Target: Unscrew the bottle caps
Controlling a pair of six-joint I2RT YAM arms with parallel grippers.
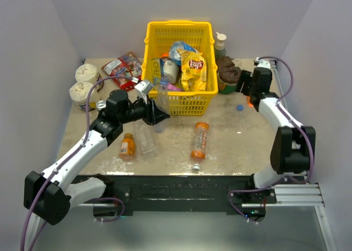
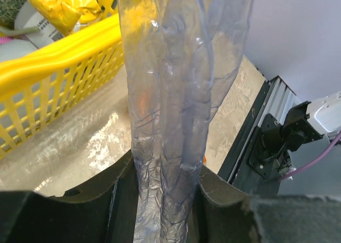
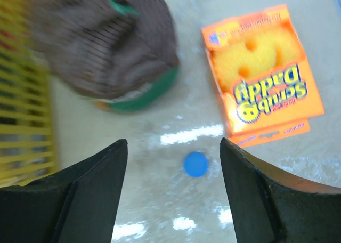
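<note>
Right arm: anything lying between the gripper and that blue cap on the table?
Nothing. In the right wrist view the right gripper stands open, and the blue cap shows in the gap between its fingers with only bare table around it.

"Can you read anything from here?"
"'Lay's' on the yellow chip bag [image 1: 193, 68] in the basket [image 1: 179, 24]. And 'Scrub Daddy', upside down, on the orange box [image 3: 264, 75]."
</note>
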